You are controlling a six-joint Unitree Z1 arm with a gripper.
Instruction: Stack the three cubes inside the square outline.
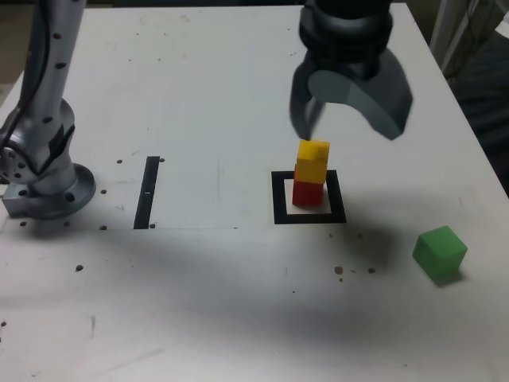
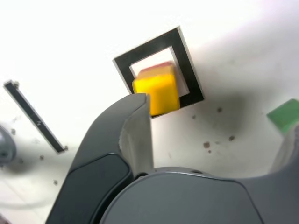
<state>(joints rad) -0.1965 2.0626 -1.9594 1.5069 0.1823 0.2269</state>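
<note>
End effector (image 1: 351, 135), nearest in the wrist view: its jaws are spread wide, nothing is gripped, and it is held above the square outline (image 1: 281, 218). One finger is seen close beside the yellow cube in the wrist view, the other well apart from it.

Green cube (image 1: 439, 253): placed on the surface (image 1: 191, 318), nearer the exterior camera than the square outline and well off toward the exterior view's right.

Yellow cube (image 1: 312, 161) and red cube (image 1: 308, 193): the red cube is set inside the square outline, and the yellow cube is seen resting on it, with its edges apparently not quite matched to those below. Two of the three cubes are thus stacked.

Black strip (image 1: 147, 192) and arm base (image 1: 52, 192): both found toward the exterior view's left of the square outline, the base farther out.

Procedure, as judged: the step in hand is the clearing of the stack before the green cube is fetched. The end effector is best raised straight up, with both fingers kept wide, since the yellow cube may be tipped by a sideways brush. Sideways travel is best begun only once the fingertips are above the stack. The green cube should then be approached from above, with the fingers aligned to two opposite faces.

Markings: no brand, label or writing can be read.
</note>
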